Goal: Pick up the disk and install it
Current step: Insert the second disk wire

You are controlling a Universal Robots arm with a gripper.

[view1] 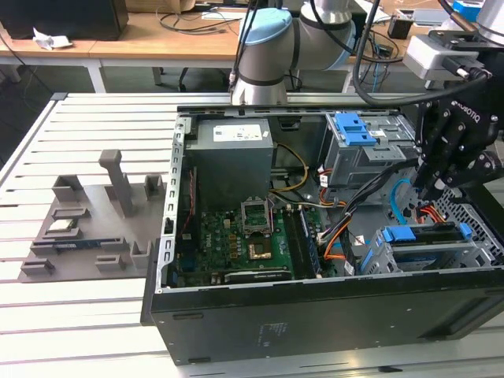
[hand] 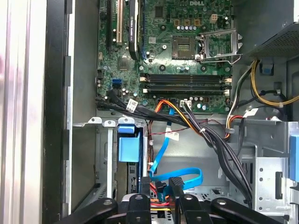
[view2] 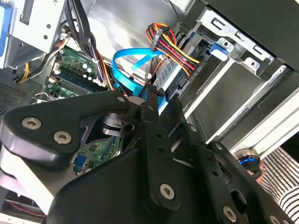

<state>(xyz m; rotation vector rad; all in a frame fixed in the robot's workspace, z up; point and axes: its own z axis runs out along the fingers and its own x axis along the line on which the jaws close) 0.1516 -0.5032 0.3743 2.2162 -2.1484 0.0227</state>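
The disk (view1: 425,235) stands on edge inside the lower drive cage (view1: 378,252) at the exterior view's right, inside the open computer case. Its blue rails show along the top. In the second wrist view the disk (view2: 174,78) shows silver with a blue rail end, and a bundle of red and yellow wires (view2: 175,46) runs to its end. In the first wrist view its blue rail tab (hand: 128,149) sits in the cage slot. My black gripper (view1: 427,190) (view2: 161,100) (hand: 160,183) hangs just above the disk's rear end, among the cables.
A blue flat cable (view2: 125,70) (hand: 187,175) loops right at the gripper tip. The motherboard (view1: 244,244), a grey power-supply box (view1: 232,157) and an upper cage with a blue latch (view1: 354,128) occupy the case. A grey fixture (view1: 94,224) lies on the slatted table.
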